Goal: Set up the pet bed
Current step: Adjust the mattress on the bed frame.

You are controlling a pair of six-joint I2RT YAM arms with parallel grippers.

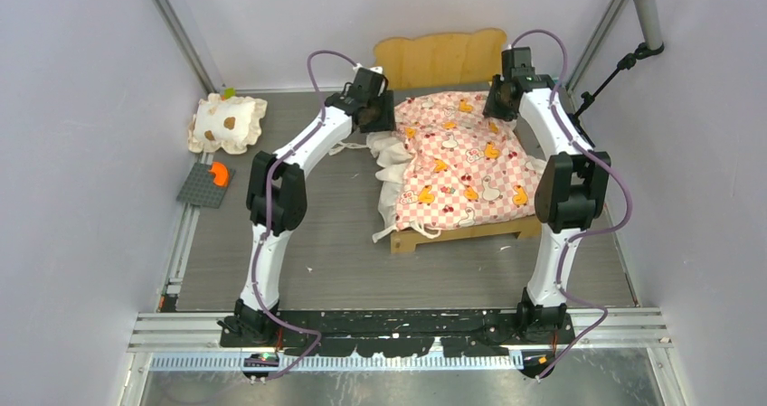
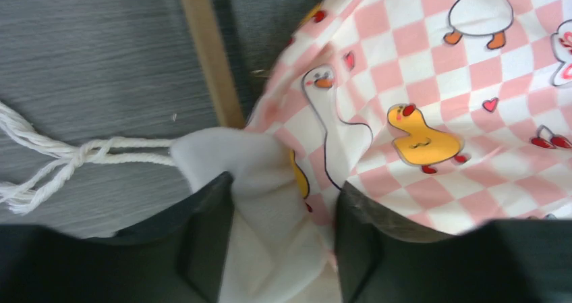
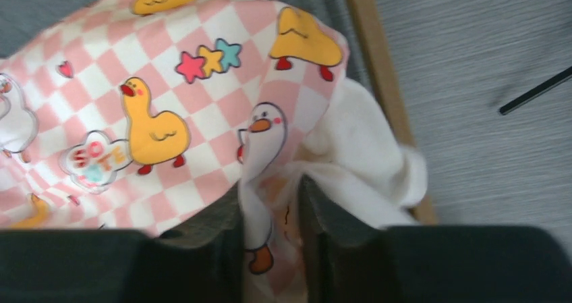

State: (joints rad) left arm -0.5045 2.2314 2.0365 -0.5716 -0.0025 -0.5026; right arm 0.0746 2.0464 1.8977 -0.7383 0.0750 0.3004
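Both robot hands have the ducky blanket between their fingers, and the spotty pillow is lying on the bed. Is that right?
Not quite. The spotty pillow isn't on the bed; the top view shows it lying on the table, left of the pet bed and apart from it. The rest holds: the left hand and right hand each have the ducky blanket between their fingers.

Cream ruffled pillow (image 1: 228,122) with brown spots on the grey table's (image 1: 317,234) far left, just beyond a dark grey studded plate (image 1: 203,189) — an orange piece (image 1: 218,174) on it, grey tube (image 1: 646,13) on black stand (image 1: 615,70) far right.
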